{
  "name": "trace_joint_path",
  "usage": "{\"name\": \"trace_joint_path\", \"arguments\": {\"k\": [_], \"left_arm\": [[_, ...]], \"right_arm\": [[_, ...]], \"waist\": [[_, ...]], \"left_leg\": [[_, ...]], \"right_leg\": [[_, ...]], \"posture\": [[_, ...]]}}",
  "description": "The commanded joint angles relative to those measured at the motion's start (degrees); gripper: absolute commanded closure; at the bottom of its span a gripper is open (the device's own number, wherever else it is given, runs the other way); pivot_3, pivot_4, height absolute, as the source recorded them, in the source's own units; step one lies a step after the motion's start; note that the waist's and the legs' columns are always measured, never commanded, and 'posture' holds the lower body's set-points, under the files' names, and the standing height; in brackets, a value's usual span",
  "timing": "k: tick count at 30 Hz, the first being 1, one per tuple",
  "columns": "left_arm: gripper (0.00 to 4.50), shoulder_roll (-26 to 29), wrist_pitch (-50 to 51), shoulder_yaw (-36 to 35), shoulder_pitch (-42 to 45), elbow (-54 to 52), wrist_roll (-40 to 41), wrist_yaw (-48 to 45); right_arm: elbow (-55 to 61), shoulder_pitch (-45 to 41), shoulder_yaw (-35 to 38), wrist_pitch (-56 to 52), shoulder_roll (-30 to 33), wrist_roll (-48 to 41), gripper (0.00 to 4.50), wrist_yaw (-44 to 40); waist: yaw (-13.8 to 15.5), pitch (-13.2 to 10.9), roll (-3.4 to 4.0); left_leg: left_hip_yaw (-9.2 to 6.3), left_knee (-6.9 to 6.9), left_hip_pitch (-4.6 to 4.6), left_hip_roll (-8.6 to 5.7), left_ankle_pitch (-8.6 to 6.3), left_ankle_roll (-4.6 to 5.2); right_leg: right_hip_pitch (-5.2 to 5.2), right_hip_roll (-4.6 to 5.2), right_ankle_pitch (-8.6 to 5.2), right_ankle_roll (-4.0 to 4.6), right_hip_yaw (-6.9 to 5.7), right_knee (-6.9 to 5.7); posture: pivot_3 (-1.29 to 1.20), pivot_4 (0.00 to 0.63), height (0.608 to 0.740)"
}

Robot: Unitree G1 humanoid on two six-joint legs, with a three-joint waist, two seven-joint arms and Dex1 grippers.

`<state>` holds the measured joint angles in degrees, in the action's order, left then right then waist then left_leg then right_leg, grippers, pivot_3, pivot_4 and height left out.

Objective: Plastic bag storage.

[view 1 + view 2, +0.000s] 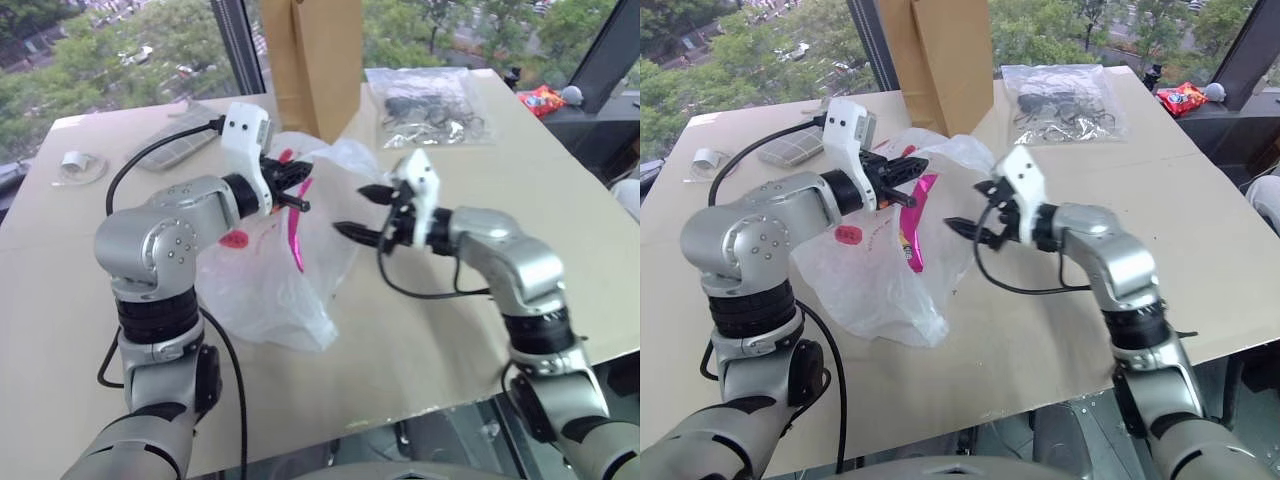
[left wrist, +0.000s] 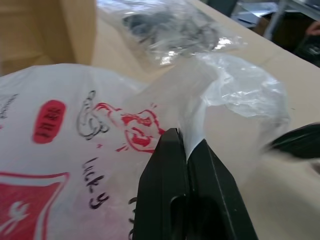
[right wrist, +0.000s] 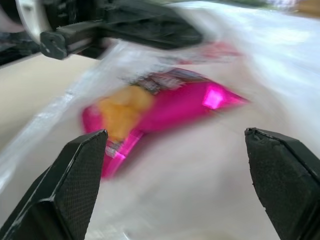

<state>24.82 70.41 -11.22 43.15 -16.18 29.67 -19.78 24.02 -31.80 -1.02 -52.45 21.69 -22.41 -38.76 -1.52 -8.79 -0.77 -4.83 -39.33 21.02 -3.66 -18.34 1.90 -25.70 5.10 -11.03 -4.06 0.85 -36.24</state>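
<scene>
White and crinkly, one plastic bag [image 1: 270,290] lies in the middle of the big tan table [image 1: 450,330], and part of it is lifted up. It has red marks and a red square printed on it. One bright pink snack packet [image 1: 297,230] with a yellow picture on it shows through the thin plastic.

There are two grippers. The left gripper [image 1: 293,190] has its two black fingers [image 2: 172,195] pressed tight together, with a fold of the plastic bag pinched between them. It holds that fold up off the table. The right gripper [image 1: 362,212] sits just beside the bag, on its other side. Its two fingers [image 3: 75,185] are spread far apart and nothing is between them. They point at the bag and the pink packet.

At the far end of the table stands one tall brown paper bag [image 1: 315,55]. Next to it lies one clear bag of black cables [image 1: 430,105]. One grey flat thing [image 1: 180,145] lies on the left part of the table, and one small white roll [image 1: 75,160] sits near the left edge. One red packet [image 1: 545,98] lies past the far right corner.
</scene>
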Motion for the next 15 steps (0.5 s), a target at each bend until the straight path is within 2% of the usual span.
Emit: {"name": "trace_joint_path", "arguments": {"k": [1, 4, 7, 9, 15], "left_arm": [[4.50, 0.8, -3.1, 1.2, 1.1, 0.3, 0.1, -1.8], [4.50, 1.4, -4.3, 2.7, 1.6, 1.5, 0.2, -3.5], [4.50, 1.9, -5.5, 4.1, 1.9, 2.1, 0.2, -4.9], [4.50, 2.1, -5.9, 4.5, 1.9, 2.3, 0.2, -5.2], [4.50, 3.1, -5.9, 4.6, 1.9, 1.2, 0.2, -5.5]], "right_arm": [[10.7, 5.5, 7.6, -6.7, 7.3, -2.0, 0.07, 2.0], [14.3, 14.6, 13.0, -8.6, 16.5, 1.2, 0.07, 2.8], [11.6, 22.4, 12.9, -4.8, 24.1, 6.2, 0.07, 3.1], [9.8, 24.4, 12.2, -2.5, 25.8, 6.7, 0.07, 2.5], [-9.2, 23.0, 5.0, 9.4, 24.7, 10.8, 0.07, 1.0]], "waist": [[0.7, 0.0, -0.01], [0.9, 0.0, -0.02], [1.2, -0.1, -0.06], [1.1, -0.1, -0.07], [0.7, -0.1, -0.09]], "left_leg": [[0.01, 0.01, 0.00, -0.02, 0.00, 0.01], [0.02, 0.04, 0.00, -0.02, 0.00, 0.01], [0.08, 0.02, 0.00, -0.04, -0.01, 0.03], [0.17, 0.01, -0.05, -0.06, 0.00, 0.04], [0.38, -0.01, -0.28, 0.01, 0.00, 0.04]], "right_leg": [[0.00, 0.00, 0.00, 0.00, 0.00, 0.01], [0.00, -0.01, 0.00, 0.00, 0.00, 0.03], [0.05, -0.01, 0.00, -0.01, 0.02, 0.06], [0.05, 0.03, 0.00, -0.02, 0.11, 0.01], [0.12, -0.09, 0.01, -0.01, 0.27, -0.12]], "posture": [[0.00, 0.150, 0.740], [0.00, 0.150, 0.740], [0.00, 0.150, 0.740], [0.00, 0.150, 0.740], [0.00, 0.150, 0.740]]}}
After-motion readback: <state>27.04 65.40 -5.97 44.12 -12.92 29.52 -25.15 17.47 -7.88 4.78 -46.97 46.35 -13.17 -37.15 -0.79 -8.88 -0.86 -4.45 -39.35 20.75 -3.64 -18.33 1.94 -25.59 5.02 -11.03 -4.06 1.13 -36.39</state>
